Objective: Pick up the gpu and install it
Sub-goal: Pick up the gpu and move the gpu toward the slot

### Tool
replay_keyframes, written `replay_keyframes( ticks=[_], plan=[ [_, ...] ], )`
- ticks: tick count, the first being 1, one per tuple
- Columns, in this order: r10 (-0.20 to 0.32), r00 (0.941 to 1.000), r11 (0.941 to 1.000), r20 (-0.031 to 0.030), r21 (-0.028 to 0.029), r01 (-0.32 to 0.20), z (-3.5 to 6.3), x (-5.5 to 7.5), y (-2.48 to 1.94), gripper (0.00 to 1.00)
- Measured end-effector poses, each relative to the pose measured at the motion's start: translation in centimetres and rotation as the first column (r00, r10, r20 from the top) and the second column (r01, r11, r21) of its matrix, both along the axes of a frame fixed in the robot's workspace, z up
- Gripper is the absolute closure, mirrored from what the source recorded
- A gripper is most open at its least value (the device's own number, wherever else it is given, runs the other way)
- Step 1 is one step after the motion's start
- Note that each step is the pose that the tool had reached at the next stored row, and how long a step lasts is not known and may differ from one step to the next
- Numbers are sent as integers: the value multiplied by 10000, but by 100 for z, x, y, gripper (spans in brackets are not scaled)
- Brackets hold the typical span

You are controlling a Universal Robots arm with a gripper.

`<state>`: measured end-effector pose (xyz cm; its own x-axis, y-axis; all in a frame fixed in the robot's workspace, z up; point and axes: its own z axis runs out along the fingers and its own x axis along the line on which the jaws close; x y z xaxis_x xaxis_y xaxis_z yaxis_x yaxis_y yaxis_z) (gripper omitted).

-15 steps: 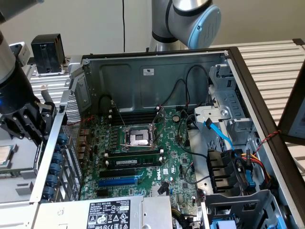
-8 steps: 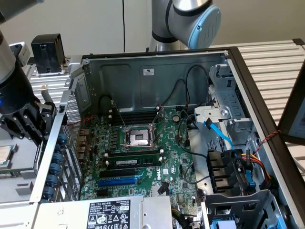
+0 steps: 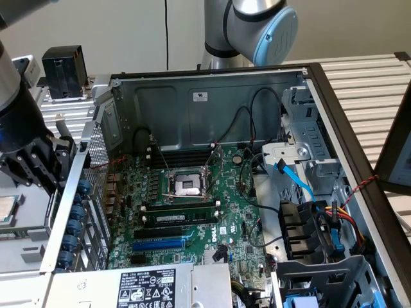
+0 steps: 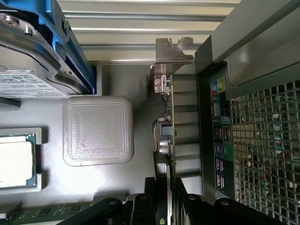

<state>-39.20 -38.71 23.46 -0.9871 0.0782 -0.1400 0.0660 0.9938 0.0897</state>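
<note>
Hand (image 4: pixel 167 197) hangs outside the case (image 3: pixel 192 122), apparently clamping the gpu (image 4: pixel 171 112) edge-on.

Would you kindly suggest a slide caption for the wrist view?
Gripper holds the gpu edge-on beside the computer case, by its perforated rear panel.

Silver-grey arm (image 3: pixel 221 25) with a pale blue joint cap (image 3: pixel 277 35) and a black claw (image 4: pixel 166 199).

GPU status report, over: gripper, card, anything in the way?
Gripper shut on the gpu. Card held edge-on outside the computer case, metal bracket at far end. Case rear panel close beside it.
</note>
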Motion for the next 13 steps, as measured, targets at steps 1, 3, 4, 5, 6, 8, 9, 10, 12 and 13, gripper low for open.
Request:
replay_keyframes(
  ticks=[1,3,4,5,6,8,9,10,12,13],
  plan=[
    [0,10000,10000,0,0,0,5,0,0,73],
    [0,10000,10000,2,1,0,5,0,0,73],
    [0,10000,10000,1,0,0,11,0,0,73],
    [0,10000,10000,-2,-2,0,25,0,0,73],
    [0,10000,10000,0,0,0,34,0,0,73],
    [0,10000,10000,2,0,0,69,0,0,73],
    [0,10000,10000,2,1,0,91,0,0,73],
    [0,10000,10000,1,0,0,119,0,0,73],
    [0,10000,10000,7,1,0,173,0,0,73],
    [0,10000,10000,8,1,0,198,0,0,73]
  ],
)
